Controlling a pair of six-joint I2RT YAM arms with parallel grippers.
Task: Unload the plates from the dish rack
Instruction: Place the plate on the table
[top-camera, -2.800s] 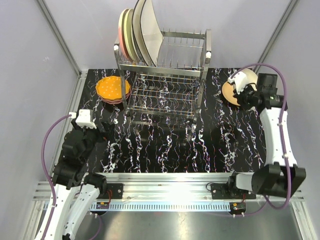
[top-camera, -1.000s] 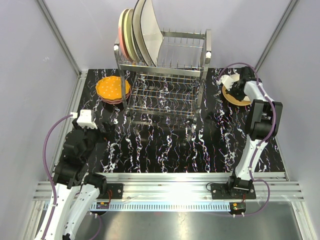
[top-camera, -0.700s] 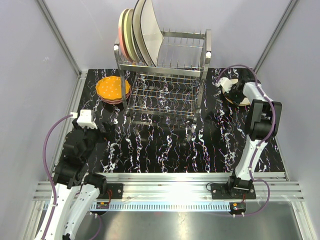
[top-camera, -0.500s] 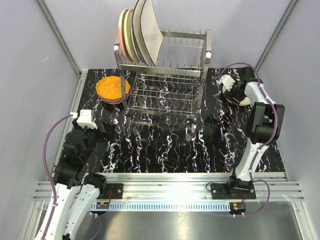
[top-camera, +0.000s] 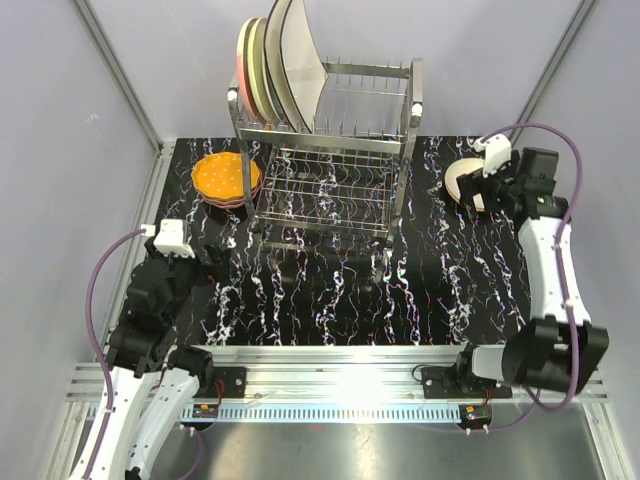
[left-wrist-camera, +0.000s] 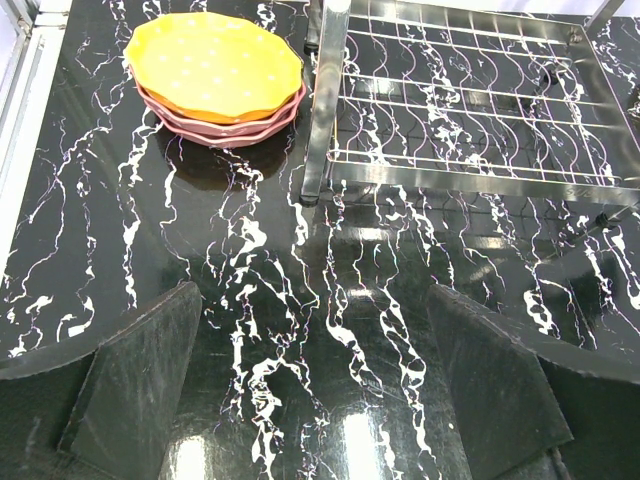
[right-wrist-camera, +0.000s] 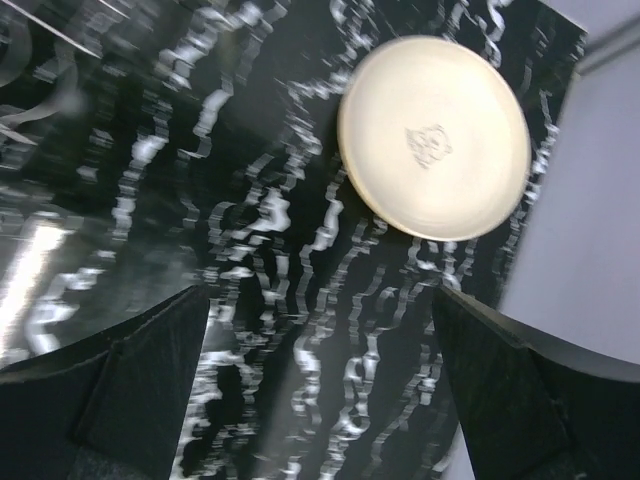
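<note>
The chrome wire dish rack (top-camera: 325, 150) stands at the upper centre of the top view. It has tubular posts and rows of thin upright pegs on two tiers. At the left end of its top tier a few plates stand on edge, packed close. A pink-rimmed plate (top-camera: 243, 60) is outermost, and a large square cream plate (top-camera: 300, 60) with rounded corners is innermost. The ones between show only thin edges, so I cannot count them for sure.

Just left of the rack, on the glossy black table (top-camera: 330, 290) veined with white like marble, a scalloped orange plate (left-wrist-camera: 215, 65) with pale speckles lies flat on top of maroon-pink plates (left-wrist-camera: 230, 130).

At the right of the top view a smooth round cream plate (right-wrist-camera: 433, 137) lies flat on the table. It has a small mark at its centre, too blurred to read. In the right wrist view it sits in the upper right, beyond the fingers and clear of them. The right gripper (right-wrist-camera: 320, 295) has its dark, matte wedge-shaped fingers spread wide with nothing between them.

The left gripper (left-wrist-camera: 312, 290) is also spread wide and holds nothing, over bare table at the lower left of the top view. The plate stack and the rack's foot lie ahead of it.
</note>
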